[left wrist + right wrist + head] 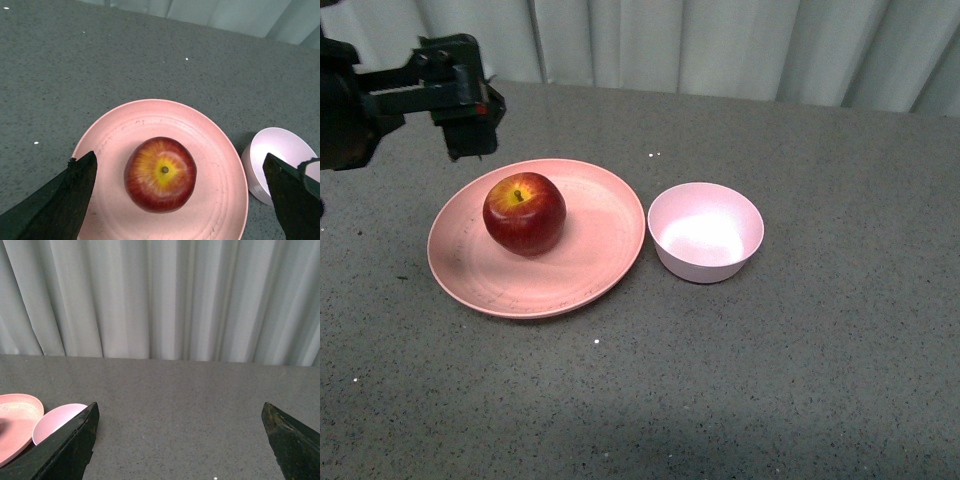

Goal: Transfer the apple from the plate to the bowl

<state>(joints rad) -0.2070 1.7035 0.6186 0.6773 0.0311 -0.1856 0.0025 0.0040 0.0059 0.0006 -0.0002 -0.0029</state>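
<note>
Apple (pixel 524 213) on plate (pixel 605 235) | bowl (pixel 700 268) just beside plate | left gripper (pixel 470 148) above plate, jaws wide apart | right gripper (pixel 180 407) also spread

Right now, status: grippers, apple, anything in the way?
Left gripper open, empty, raised above the plate. Right gripper open, empty. Apple on plate, stem up, untouched. Bowl empty beside plate; nothing between.
</note>
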